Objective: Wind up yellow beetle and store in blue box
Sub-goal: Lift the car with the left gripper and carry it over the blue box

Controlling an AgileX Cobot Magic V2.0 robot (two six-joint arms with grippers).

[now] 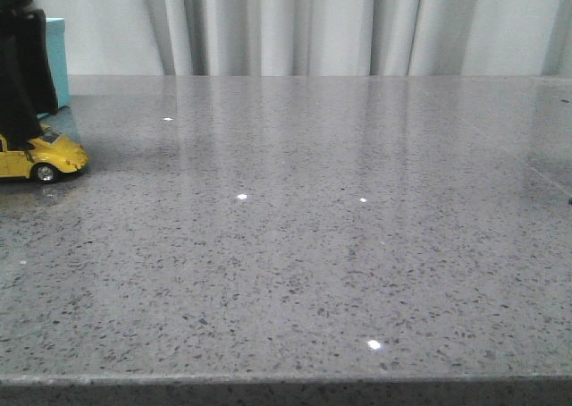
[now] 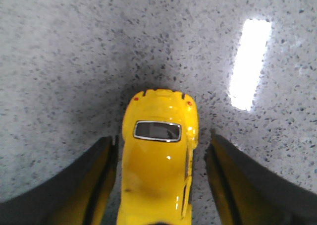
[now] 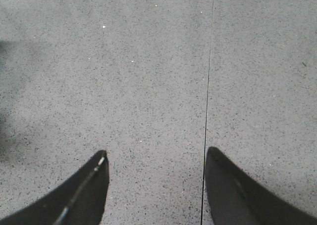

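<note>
**Left gripper straddling the yellow beetle beside the blue box**

The speckled grey table [image 1: 304,245] is filling nearly the whole front view, with pale curtains [image 1: 295,26] hanging behind its far edge; a thin seam [image 3: 207,101] is running across the stone in the right wrist view. The blue box [image 1: 57,57] is standing at the far left, partly hidden by the dark left arm [image 1: 20,62]. In front of the blue box, and nearer the camera, the yellow beetle [image 1: 43,158] is sitting on its wheels, its rounded end pointing away from the box toward the table's middle. The left gripper [image 2: 161,185] is hanging spread wide over the beetle, a finger on each side with a gap showing, so not clamping it. The right gripper [image 3: 156,185], far from the blue box, is hovering over bare stone with fingers parted, grasping nothing.
</note>
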